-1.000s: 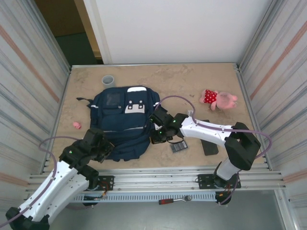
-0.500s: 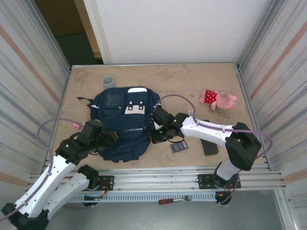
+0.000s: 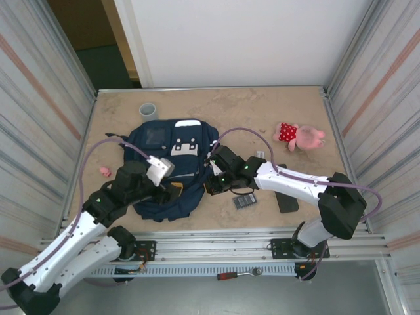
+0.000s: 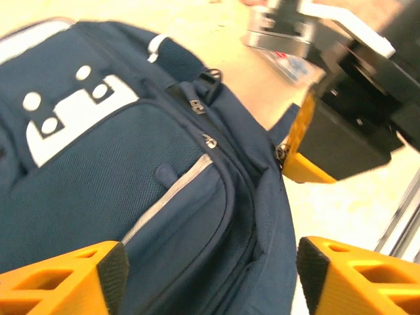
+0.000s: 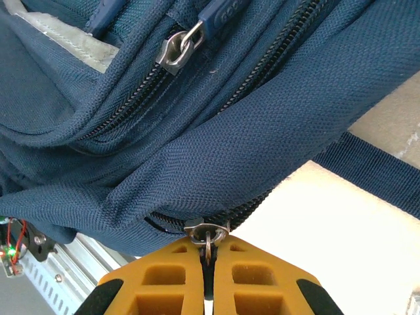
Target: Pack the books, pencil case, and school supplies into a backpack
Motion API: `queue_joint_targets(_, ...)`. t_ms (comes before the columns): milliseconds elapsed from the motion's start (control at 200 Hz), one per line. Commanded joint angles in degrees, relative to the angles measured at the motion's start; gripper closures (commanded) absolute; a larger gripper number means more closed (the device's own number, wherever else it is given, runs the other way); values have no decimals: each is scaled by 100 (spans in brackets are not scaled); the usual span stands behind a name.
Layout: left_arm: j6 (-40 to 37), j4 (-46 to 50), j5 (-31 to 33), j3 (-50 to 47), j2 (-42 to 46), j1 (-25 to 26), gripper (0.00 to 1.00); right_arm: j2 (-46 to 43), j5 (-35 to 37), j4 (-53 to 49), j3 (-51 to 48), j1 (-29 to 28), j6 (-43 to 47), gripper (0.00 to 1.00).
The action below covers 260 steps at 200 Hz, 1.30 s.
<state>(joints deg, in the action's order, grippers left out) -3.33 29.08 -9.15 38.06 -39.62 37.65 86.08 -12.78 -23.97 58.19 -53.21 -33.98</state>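
Observation:
The navy backpack (image 3: 167, 154) lies flat on the table with its white patches facing up. My left gripper (image 3: 172, 192) hovers open over its lower front pocket, and the orange fingers (image 4: 62, 279) straddle the pocket's pale stripe (image 4: 167, 197) without touching the fabric. My right gripper (image 3: 211, 186) is at the backpack's right edge, shut on a metal zipper pull (image 5: 207, 237) of the main zip. A dark grey grid-faced piece (image 3: 245, 200) of the school supplies lies just right of that gripper. The books are out of view.
A flat black oblong (image 3: 287, 200) lies by the right arm. A pink and red plush toy (image 3: 298, 136) sits at the back right, a grey cup (image 3: 148, 110) behind the backpack, and a small pink item (image 3: 105, 172) to its left. Metal walls close both sides.
My left gripper has opened, and its arm has swung right and forward over the backpack's front pocket. The right gripper stays shut on the zipper pull, hardly moved.

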Motion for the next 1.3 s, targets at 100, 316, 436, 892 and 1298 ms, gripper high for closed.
queue_joint_targets(100,-1794,-432,-620,-96,-792,242,21,-329,-238,371,-14,21,-49,100)
queue_joint_targets(316,-2279,-652,-601,-102,-1527,682,12,-451,-220,349,-35,17,-56,100)
queue_joint_targets(436,-2394,-939,-656,-185,-1735,682,10,-504,-222,356,-61,23,-74,100)
queue_joint_targets(892,-2445,-1208,-70,-142,-2213,682,66,-663,-322,497,-209,89,-140,100)
queue_joint_targets(1298,-2978,-201,-669,-177,-1104,678,100,-709,12,539,-615,832,-555,100)
